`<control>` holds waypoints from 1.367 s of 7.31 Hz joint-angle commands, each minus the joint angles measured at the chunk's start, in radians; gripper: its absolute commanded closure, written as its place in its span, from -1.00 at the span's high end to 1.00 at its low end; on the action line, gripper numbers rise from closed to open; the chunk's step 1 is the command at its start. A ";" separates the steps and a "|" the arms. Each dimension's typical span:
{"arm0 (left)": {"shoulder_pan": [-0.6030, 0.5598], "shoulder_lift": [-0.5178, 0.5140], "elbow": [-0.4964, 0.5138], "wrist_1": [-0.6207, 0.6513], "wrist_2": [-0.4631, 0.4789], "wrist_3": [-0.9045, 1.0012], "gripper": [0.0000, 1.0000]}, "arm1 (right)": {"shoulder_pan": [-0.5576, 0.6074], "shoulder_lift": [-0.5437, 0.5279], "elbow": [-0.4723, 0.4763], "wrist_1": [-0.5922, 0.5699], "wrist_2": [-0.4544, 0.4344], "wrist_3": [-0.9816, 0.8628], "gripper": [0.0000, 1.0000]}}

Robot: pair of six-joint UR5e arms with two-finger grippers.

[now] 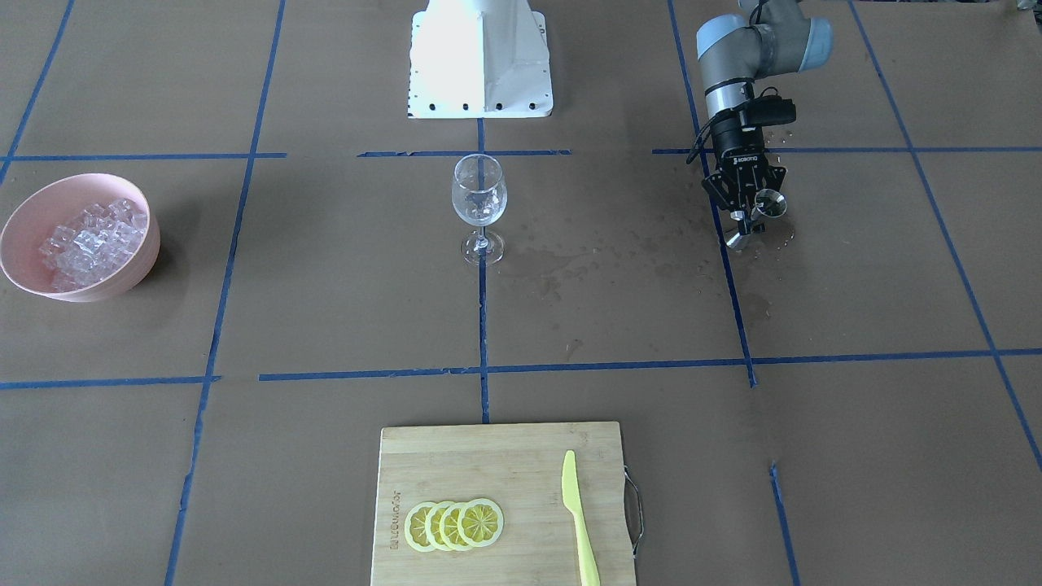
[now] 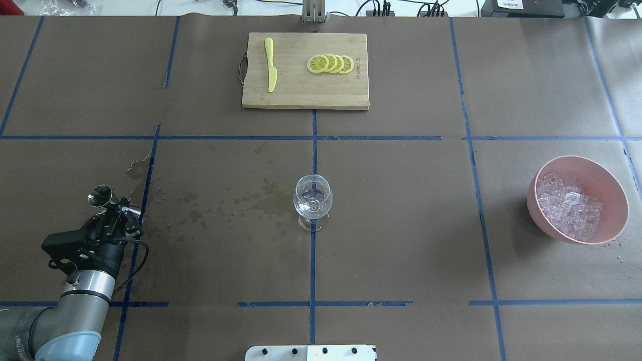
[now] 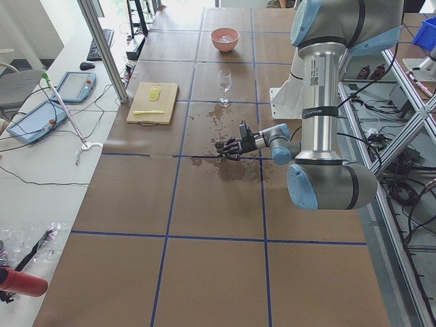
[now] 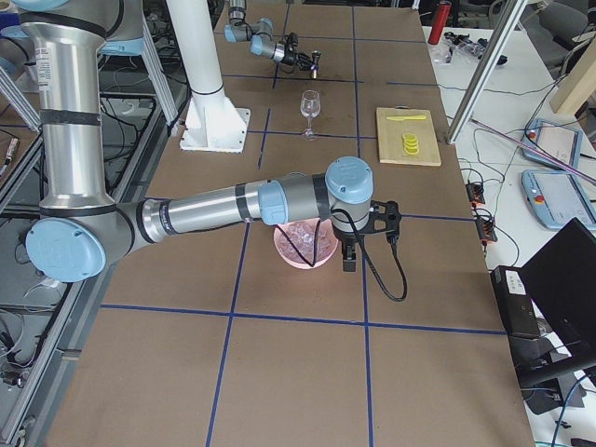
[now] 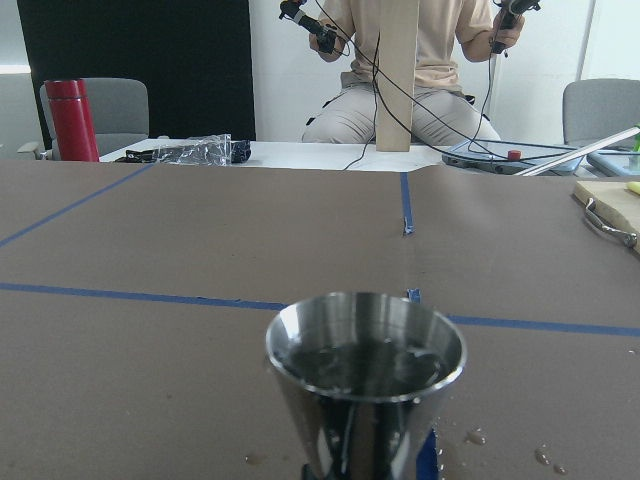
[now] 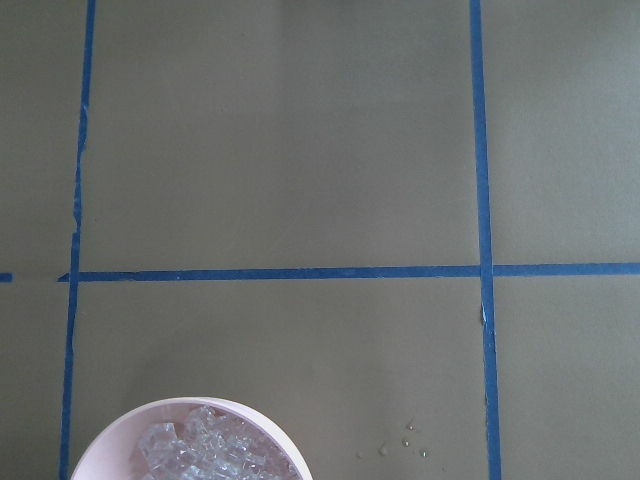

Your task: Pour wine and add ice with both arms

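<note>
My left gripper (image 1: 746, 218) is shut on a steel jigger (image 1: 767, 204) and holds it low over the table on the robot's left, well apart from the wine glass (image 1: 479, 195). In the left wrist view the jigger (image 5: 365, 370) stands upright with clear liquid, the wine (image 5: 362, 362), in it. The ice (image 1: 91, 236) is heaped in a pink bowl (image 1: 142, 262). My right gripper (image 4: 349, 256) hangs over that bowl (image 4: 291, 257) in the exterior right view only; I cannot tell whether it is open. Its wrist view shows the bowl's rim (image 6: 110, 428) and ice (image 6: 205, 455).
A bamboo cutting board (image 1: 456, 456) with lemon slices (image 1: 453, 525) and a yellow knife (image 1: 578, 513) lies at the table's far edge from the robot. Wet patches (image 2: 251, 203) darken the paper between jigger and glass. The white robot base (image 1: 480, 57) stands behind the glass.
</note>
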 commanded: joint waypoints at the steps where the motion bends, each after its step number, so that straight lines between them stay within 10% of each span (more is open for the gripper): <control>1: -0.004 0.002 -0.053 0.000 -0.001 0.002 -1.00 | 0.000 -0.007 0.000 0.002 0.001 0.000 1.00; 10: -0.157 -0.143 -0.211 -0.009 -0.059 0.474 -1.00 | -0.076 -0.031 0.104 0.003 -0.029 0.174 1.00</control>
